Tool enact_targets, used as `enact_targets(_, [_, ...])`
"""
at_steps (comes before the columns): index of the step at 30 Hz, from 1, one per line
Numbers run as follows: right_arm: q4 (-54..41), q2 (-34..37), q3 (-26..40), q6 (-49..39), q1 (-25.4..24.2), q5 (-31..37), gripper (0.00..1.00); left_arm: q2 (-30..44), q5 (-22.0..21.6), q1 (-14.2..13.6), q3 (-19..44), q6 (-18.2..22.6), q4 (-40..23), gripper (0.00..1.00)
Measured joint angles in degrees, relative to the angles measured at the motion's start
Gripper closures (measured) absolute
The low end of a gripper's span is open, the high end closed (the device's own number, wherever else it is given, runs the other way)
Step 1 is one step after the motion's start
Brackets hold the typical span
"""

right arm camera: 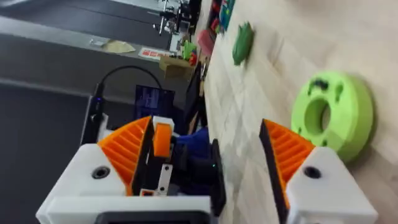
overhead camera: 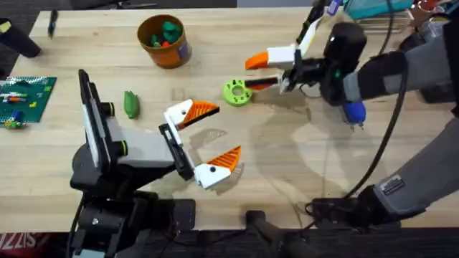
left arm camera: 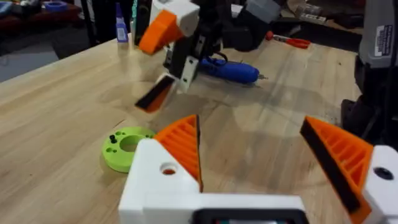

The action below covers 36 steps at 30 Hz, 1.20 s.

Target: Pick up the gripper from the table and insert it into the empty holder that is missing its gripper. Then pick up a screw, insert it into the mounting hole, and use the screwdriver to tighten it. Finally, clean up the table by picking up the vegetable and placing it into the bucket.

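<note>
The bright green flat ring with dark dots (overhead camera: 237, 92) is lying just beside the right gripper (overhead camera: 267, 72), at about its seven o'clock in the overhead view, with bare wood between it and the left gripper (overhead camera: 208, 139). The right gripper's white-and-orange fingers are standing apart around nothing, one of them showing a bare dark face in the left wrist view. The left gripper's fingers are also spread wide and empty over the middle of the pale wooden table (overhead camera: 301, 158). The slim blue cylindrical screwdriver (left arm camera: 229, 71) is lying on the wood behind the right gripper. The small glossy green pod-shaped toy vegetable (overhead camera: 131, 104) is resting at the left gripper's ten o'clock, well apart from it. The small round orange bucket (overhead camera: 165, 41) with a blue label, its writing unreadable, is sitting toward twelve o'clock, holding green and red pieces. A green studded plate (overhead camera: 25, 100) is lying at nine o'clock.
</note>
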Motion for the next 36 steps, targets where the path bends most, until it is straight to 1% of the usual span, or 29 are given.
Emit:
enact_targets(4, [-0.13, -0.02, 3.33, -1.61, -1.85, -1.35, 0.059, 0.0, 0.0, 0.0, 0.0, 0.0, 0.0, 0.016])
enact_targets(7, [-3.0, 0.0, 5.04, -3.87, -3.58, -2.07, 0.052, 0.0, 0.0, 0.01, 0.02, 0.0, 0.0, 0.015])
enact_targets(11, [-10.63, 0.0, 6.58, -9.61, -6.4, -1.65, 0.021, 0.0, 0.0, 0.0, 0.0, 0.0, 0.0, 0.015])
enact_targets(14, [-20.33, -0.01, 8.15, -16.45, -8.01, 1.42, 0.01, 0.0, 0.0, 0.02, 0.02, 0.03, 0.0, 0.015])
enact_targets(17, [-33.55, 0.0, 10.41, -23.96, -8.34, 7.84, 0.01, 0.0, 0.0, 0.0, 0.02, 0.15, 0.0, 0.015])
enact_targets(19, [-43.02, 0.0, 12.44, -29.36, -8.32, 13.26, 0.01, 0.0, 0.0, 0.0, 0.02, 0.17, 0.0, 0.015])
enact_targets(22, [-59.3, -0.34, 17.38, -37.85, -8.14, 19.86, 0.009, 0.0, 0.01, 0.01, 0.01, 0.17, 0.0, 0.015])
enact_targets(25, [-74.72, -2.19, 22.33, -46.4, -7.48, 29.08, 0.009, 0.0, 0.0, 0.02, 0.01, 0.17, 0.0, 0.014])
enact_targets(27, [-83.14, -4.62, 24.6, -51.38, -6.44, 35.72, 0.009, 0.0, 0.0, 0.02, 0.0, 0.17, 0.0, 0.014])
enact_targets(29, [-89.84, -7.87, 26.52, -54.76, -4.24, 42.39, 0.01, 0.0, 0.0, 0.01, 0.0, 0.17, 0.0, 0.014])
enact_targets(31, [-93.96, -11.7, 27.8, -56.8, -0.78, 48.63, 0.009, 0.0, 0.0, 0.0, 0.0, 0.17, 0.0, 0.015])
enact_targets(36, [-101.65, -20.12, 28.98, -57.36, 10.77, 65.35, 0.008, 0.0, 0.02, 0.0, 0.0, 0.17, 0.0, 0.014])
